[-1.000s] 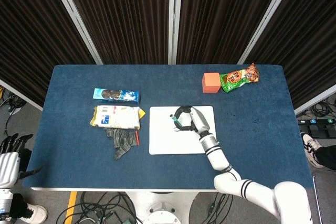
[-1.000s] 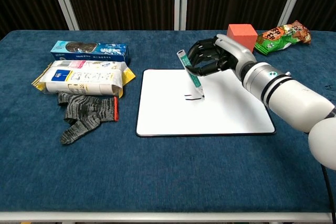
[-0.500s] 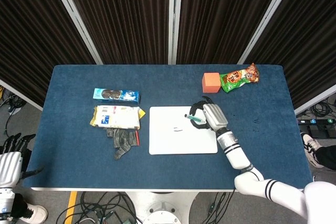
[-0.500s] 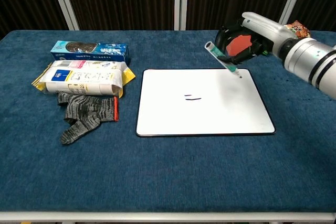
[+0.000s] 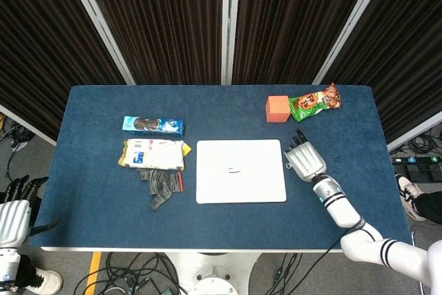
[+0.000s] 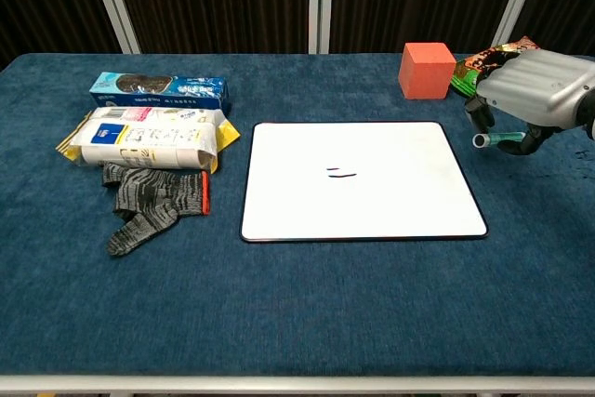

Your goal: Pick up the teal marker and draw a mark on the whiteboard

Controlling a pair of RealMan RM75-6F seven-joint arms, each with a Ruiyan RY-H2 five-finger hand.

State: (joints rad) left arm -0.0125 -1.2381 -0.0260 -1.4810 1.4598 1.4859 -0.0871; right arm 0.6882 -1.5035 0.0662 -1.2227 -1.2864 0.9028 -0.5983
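The whiteboard (image 5: 259, 177) (image 6: 390, 192) lies flat at mid-table with a short dark mark (image 5: 235, 170) (image 6: 341, 173) near its centre. My right hand (image 5: 306, 160) (image 6: 532, 92) hovers palm down just off the board's right edge, low over the blue cloth. It grips the teal marker (image 6: 495, 139), which lies nearly level under the palm with its end (image 5: 288, 166) poking out toward the board. My left hand (image 5: 15, 205) hangs off the table's near-left corner with fingers spread and nothing in it.
An orange cube (image 5: 277, 108) (image 6: 427, 70) and a green snack bag (image 5: 314, 101) (image 6: 479, 62) sit behind the right hand. On the left lie a blue cookie box (image 5: 152, 126) (image 6: 158, 90), a white-yellow packet (image 5: 153, 154) (image 6: 149, 137) and a grey glove (image 5: 161, 186) (image 6: 149, 202).
My right hand has lifted the marker off the whiteboard and carried it right, past the board's edge, lowering it level toward the cloth. The mark stays on the board.
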